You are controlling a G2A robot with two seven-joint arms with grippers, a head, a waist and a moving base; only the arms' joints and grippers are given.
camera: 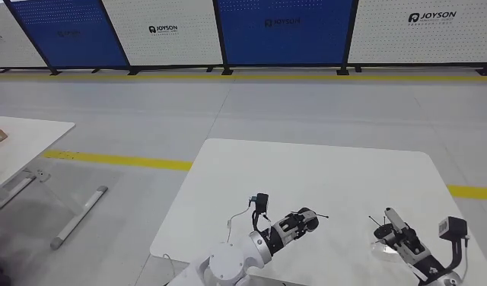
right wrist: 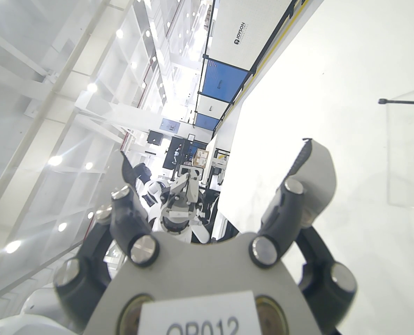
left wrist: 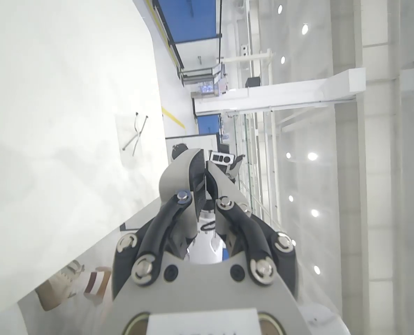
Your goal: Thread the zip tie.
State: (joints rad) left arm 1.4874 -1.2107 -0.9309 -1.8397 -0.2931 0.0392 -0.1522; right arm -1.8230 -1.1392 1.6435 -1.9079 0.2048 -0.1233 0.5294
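Observation:
My left gripper (camera: 310, 218) hangs over the near middle of the white table (camera: 304, 172). Its fingers (left wrist: 198, 172) are pressed together, and a thin black zip tie (camera: 320, 215) sticks out from their tips toward the right. To the right, my right gripper (camera: 386, 216) is open with nothing between its fingers (right wrist: 310, 156). Three more zip ties (left wrist: 136, 134) lie crossed on the table just beside it (camera: 376, 224). In the right wrist view a black zip tie (right wrist: 404, 102) runs along the edge of a clear sheet (right wrist: 407, 162).
The clear sheet (camera: 383, 248) lies flat under the right arm near the table's front right edge. The far half of the table is bare. Blue and white pegboard panels (camera: 281, 23) stand across the floor behind.

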